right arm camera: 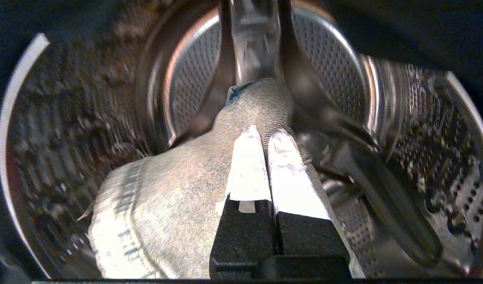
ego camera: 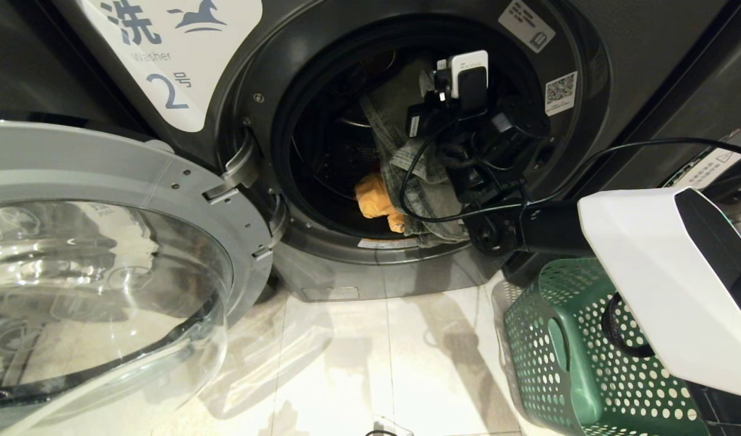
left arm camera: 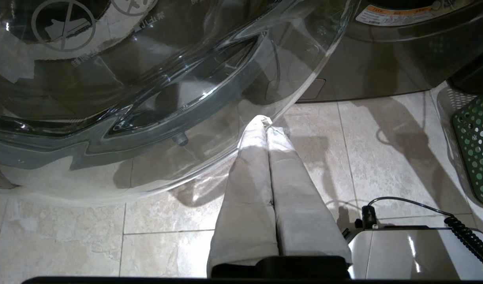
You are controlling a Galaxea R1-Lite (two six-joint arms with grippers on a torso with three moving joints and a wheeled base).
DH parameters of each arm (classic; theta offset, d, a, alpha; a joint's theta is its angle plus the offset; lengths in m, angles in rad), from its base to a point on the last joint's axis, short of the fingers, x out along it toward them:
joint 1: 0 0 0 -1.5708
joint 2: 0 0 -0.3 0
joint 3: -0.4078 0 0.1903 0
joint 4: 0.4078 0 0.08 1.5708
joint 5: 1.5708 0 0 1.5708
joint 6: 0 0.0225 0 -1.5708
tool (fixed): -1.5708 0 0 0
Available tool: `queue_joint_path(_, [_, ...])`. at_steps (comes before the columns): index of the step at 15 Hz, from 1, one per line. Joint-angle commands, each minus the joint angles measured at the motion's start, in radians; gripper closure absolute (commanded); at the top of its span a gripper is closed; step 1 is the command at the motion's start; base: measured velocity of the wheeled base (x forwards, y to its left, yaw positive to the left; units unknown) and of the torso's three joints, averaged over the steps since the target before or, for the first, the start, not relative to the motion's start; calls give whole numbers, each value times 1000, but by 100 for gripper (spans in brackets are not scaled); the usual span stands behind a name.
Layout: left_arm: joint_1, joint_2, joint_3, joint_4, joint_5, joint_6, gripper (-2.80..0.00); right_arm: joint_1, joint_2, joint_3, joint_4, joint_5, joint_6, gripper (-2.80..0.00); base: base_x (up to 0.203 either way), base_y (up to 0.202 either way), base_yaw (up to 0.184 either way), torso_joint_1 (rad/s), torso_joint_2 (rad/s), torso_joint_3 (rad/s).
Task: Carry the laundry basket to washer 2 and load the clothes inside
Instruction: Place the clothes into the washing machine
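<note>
Washer 2 (ego camera: 164,66) stands with its round door (ego camera: 104,254) swung open to the left. My right arm reaches into the drum opening. The right gripper (right arm camera: 266,136) is shut on a grey garment (right arm camera: 178,189), which trails down from the fingers over the drum's front lip (ego camera: 422,188). A yellow garment (ego camera: 376,203) lies low inside the drum beside it. The dark green laundry basket (ego camera: 564,351) stands on the floor to the right of the washer, under my right arm. My left gripper (left arm camera: 265,122) hangs shut and empty above the floor tiles, by the edge of the open door glass.
The open glass door (left arm camera: 146,98) fills the left side at drum height. The steel drum wall (right arm camera: 423,138) surrounds the right gripper. Another machine (ego camera: 709,163) stands at the right, behind the basket (left arm camera: 476,146). Pale floor tiles (ego camera: 376,363) lie between door and basket.
</note>
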State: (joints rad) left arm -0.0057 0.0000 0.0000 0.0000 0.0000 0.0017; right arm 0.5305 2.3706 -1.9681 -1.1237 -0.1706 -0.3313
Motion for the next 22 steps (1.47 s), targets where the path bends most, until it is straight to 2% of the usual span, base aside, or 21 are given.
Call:
queue_joint_path(1, [0,0,0,0,0,0,0,-11,5,0,10,-1,-3,0,0,0,0,0,0,0])
queue_joint_path(2, [0,0,0,0,0,0,0,-16,7,-2,29,0,-3,0,0,0,0,0,0,0])
queue_joint_path(3, [0,0,0,0,0,0,0,-21,9,-2,38,0,-5,-280,0,0,0,0,0,0])
queue_joint_path(14, [0,0,0,0,0,0,0,-21,0,22,37,5,-11,-280,0,0,0,0,0,0])
queue_joint_path(17, [0,0,0,0,0,0,0,-11,-97,194,118,5,-3,-280,0,0,0,0,0,0])
queue_joint_path(22, [0,0,0,0,0,0,0,100,-283,466,165,3,33,-280,0,0,0,0,0,0])
